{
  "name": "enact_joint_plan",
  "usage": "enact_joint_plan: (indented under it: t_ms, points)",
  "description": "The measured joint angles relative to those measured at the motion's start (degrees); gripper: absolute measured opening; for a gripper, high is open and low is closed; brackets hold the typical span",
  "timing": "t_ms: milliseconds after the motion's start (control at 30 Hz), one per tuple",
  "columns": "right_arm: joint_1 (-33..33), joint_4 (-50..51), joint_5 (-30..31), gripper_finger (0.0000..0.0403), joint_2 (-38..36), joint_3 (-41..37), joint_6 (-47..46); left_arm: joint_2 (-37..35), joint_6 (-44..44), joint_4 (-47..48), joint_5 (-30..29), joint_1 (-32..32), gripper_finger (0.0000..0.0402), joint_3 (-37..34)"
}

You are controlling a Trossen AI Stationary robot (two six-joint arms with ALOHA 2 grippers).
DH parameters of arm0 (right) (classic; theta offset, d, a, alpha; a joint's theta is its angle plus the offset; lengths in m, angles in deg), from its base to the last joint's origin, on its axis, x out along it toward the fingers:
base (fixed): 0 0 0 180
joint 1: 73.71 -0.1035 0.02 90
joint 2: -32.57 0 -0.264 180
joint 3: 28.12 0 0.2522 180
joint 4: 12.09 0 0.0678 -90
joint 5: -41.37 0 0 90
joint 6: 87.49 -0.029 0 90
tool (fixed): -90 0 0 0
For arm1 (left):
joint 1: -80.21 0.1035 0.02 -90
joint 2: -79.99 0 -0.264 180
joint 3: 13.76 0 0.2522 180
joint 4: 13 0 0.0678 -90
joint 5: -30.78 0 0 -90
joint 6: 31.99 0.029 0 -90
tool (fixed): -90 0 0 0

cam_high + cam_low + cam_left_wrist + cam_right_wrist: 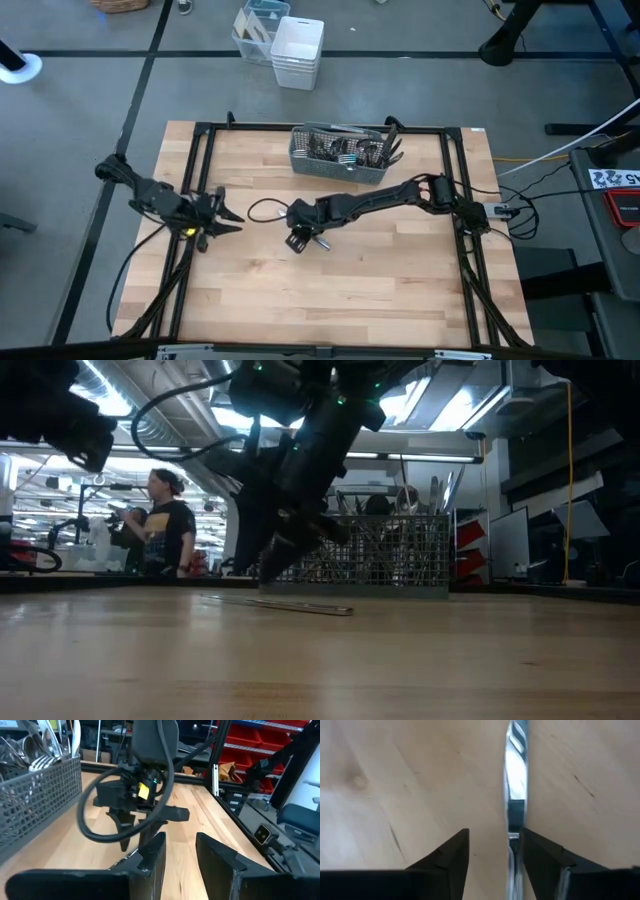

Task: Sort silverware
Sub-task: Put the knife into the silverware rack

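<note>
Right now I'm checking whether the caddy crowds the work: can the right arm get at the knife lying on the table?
Probably yes. The right gripper hangs open directly over the knife, which lies flat on bare wood, one finger beside its blade. The caddy stands apart behind it, and the left gripper waits off to the side.
</note>
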State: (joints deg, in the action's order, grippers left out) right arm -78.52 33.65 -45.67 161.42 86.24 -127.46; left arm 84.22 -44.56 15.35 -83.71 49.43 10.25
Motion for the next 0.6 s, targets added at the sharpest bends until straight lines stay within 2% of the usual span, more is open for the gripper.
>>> enact_joint_plan:
  t_ms: [267, 600]
  points:
    - [0.0, 5.3, 2.0, 0.0177, 0.2, 0.0, 1.4, -0.1, 0.2, -3.7, 0.0, 0.0, 0.0100, -3.2]
    - [0.0, 1.7, 2.9, 0.0177, 2.1, 0.0, 4.3, -0.1, 0.2, -3.6, 0.0, 0.0, 0.0100, -3.2]
